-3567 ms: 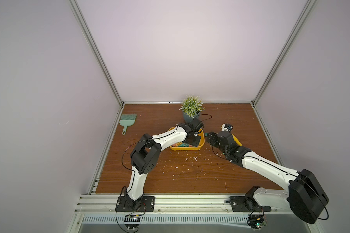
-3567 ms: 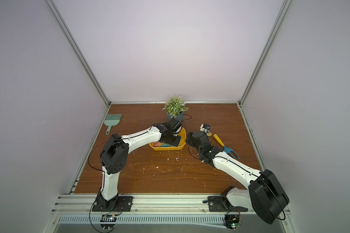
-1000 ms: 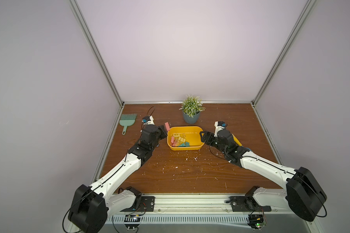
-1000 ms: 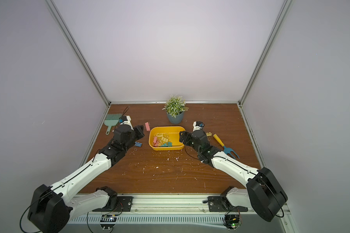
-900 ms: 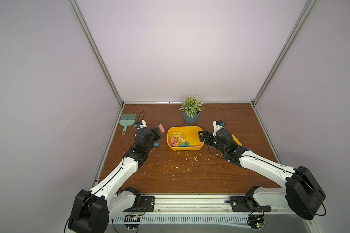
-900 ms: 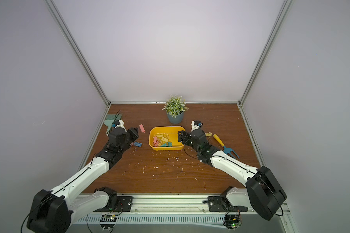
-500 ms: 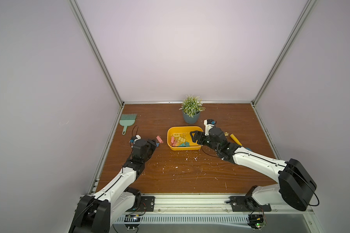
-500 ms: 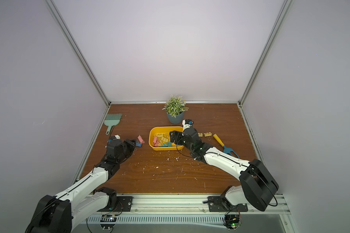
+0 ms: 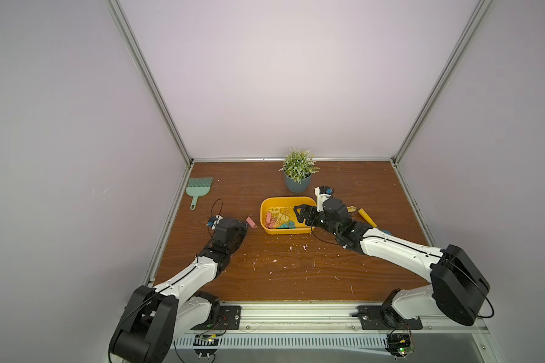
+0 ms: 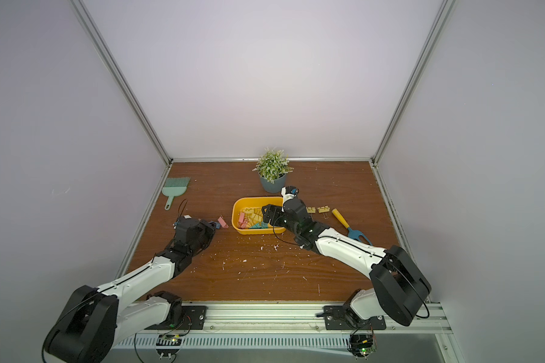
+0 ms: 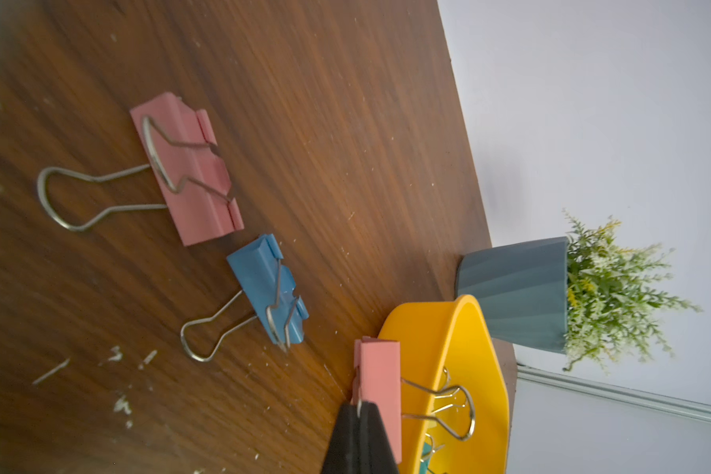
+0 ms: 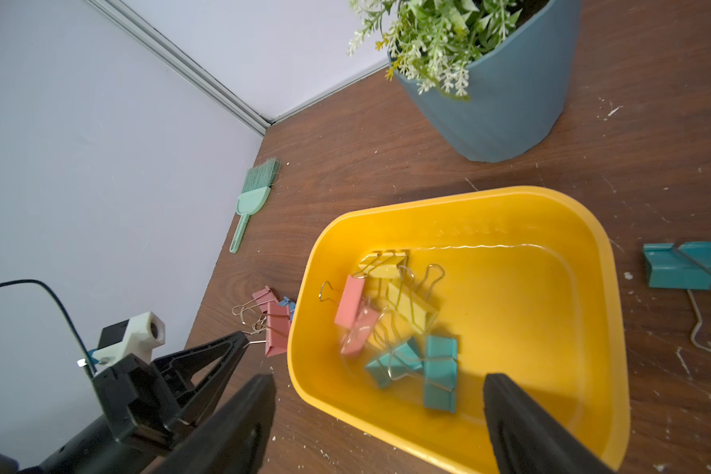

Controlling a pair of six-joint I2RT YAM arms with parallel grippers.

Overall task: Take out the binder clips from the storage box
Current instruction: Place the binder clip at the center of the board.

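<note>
The left hand [image 11: 361, 410], clenched on the wire handle of a pink metal binder clip [image 11: 380, 375], holds it just outside the shallow yellow plastic storage box [image 12: 460, 205], seemingly to lay it by the pink clip [image 11: 187, 168] and blue clip [image 11: 269, 287] on the wooden desk [image 11: 345, 123] there. The right hand [image 12: 378, 379] hangs released well above that box, with the tangled clips [image 12: 407, 305] inside.

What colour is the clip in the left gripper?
The clip is pink, clearest in the left wrist view.

Pale lilac walls [image 9: 280, 78], alu corner posts [image 9: 148, 81], speckled wood-grain tabletop [image 9: 296, 267]
</note>
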